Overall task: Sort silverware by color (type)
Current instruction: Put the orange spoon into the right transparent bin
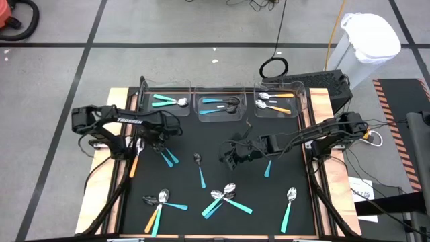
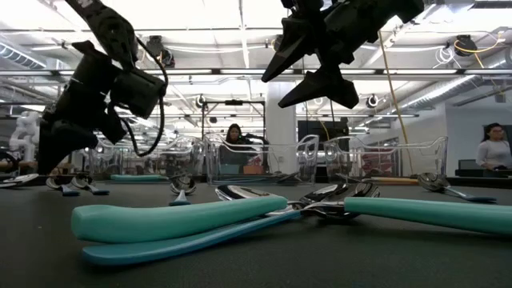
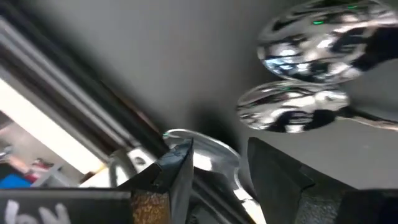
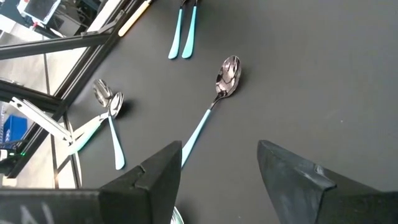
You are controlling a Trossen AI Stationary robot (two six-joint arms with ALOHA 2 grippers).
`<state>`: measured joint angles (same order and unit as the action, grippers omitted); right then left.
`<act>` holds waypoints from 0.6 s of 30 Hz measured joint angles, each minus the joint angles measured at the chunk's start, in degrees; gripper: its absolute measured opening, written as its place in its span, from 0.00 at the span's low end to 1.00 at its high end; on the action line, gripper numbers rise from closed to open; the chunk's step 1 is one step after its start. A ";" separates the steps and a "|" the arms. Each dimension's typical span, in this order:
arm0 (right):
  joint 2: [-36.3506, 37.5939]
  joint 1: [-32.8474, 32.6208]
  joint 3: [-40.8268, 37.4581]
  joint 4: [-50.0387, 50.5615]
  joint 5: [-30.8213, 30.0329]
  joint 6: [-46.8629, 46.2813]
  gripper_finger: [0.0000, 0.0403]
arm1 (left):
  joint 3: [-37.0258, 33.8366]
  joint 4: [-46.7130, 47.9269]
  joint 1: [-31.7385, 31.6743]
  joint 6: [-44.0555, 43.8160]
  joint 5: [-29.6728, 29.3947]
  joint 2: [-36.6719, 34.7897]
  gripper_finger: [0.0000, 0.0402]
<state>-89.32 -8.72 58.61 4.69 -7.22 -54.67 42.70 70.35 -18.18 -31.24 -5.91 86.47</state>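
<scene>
Now, with your right gripper (image 1: 232, 158) open above the lone light-blue spoon (image 1: 199, 169) at the high view's centre, and the left gripper (image 1: 139, 144) open at mid-left, pinch its thin, light handle, since the polished head looks slippery.

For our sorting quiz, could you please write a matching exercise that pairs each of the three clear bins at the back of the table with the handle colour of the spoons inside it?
Things:
1. left bin
2. middle bin
3. right bin

Handle colours:
A. orange
B. teal-green
C. light blue

Pairs: 1-B, 2-C, 3-A
</scene>
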 joint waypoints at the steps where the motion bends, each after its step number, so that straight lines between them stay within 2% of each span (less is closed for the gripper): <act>1: 0.00 -0.11 0.00 0.00 0.01 -0.01 0.51 | 0.00 0.14 -0.59 0.63 0.53 0.12 0.38; 4: 0.00 -0.74 0.00 0.02 -0.05 -0.07 0.51 | 0.00 2.04 -2.34 2.62 -0.26 0.20 0.38; 9: 0.00 -1.71 0.00 0.06 -0.06 0.01 0.51 | 0.00 7.11 -5.70 3.56 -7.75 0.20 0.38; 18: 0.00 -2.26 0.00 0.28 -0.25 -0.12 0.51 | 0.00 0.11 -10.48 9.00 -2.86 0.23 0.38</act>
<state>-89.32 -10.98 58.61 4.97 -7.46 -54.78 42.70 70.46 -28.67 -22.24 -8.78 86.70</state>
